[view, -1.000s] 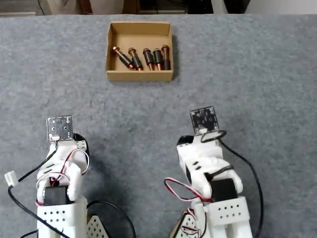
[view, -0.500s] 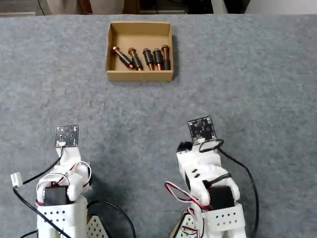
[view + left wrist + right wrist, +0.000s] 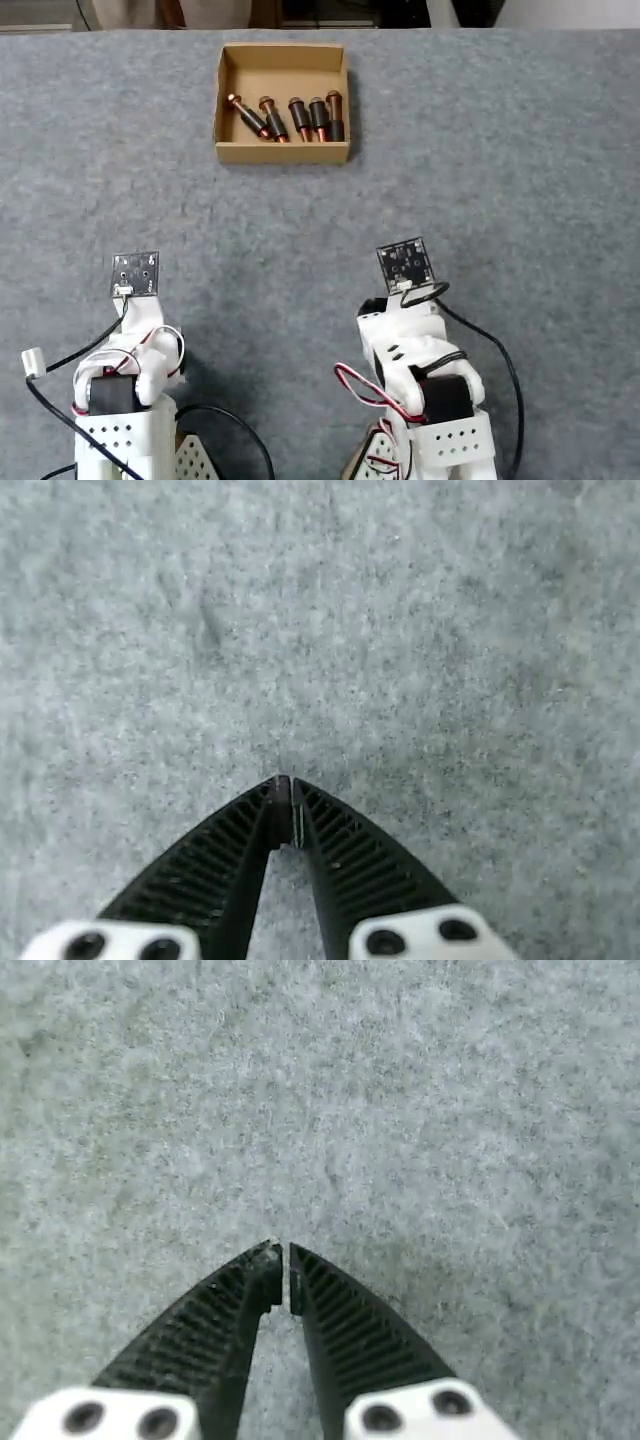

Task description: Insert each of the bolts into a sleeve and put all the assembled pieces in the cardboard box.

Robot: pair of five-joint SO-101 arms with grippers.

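The box [image 3: 283,152] sits near the far edge of the table [image 3: 520,150], well apart from both arms. Five pieces [image 3: 290,118], each a coppery bolt in a dark sleeve, lie side by side on its floor. Four have their long axes running roughly from the near edge to the far edge. The leftmost is tilted, its head toward the box's far left corner, and touches its neighbour.

The left arm [image 3: 125,370] and the right arm [image 3: 420,365] are folded back at the near edge, and the box lies ahead of them, roughly between their two lines. Neither arm is clearly nearer, though the right one may have a slight edge.

The left gripper [image 3: 283,792] has its jaws pressed together at the tips and nothing between them. It points down at grey felt. The right gripper [image 3: 279,1258] is likewise closed to a hairline slit, holds nothing, and is also over felt.

Every bolt and sleeve I can see is already paired and inside the box, so I judge the task finished or all but finished. Nothing stands between the arms and the box. Should either arm go back, the box walls would be the one obstacle, and the pieces are packed closely, leaving little room for fingers.
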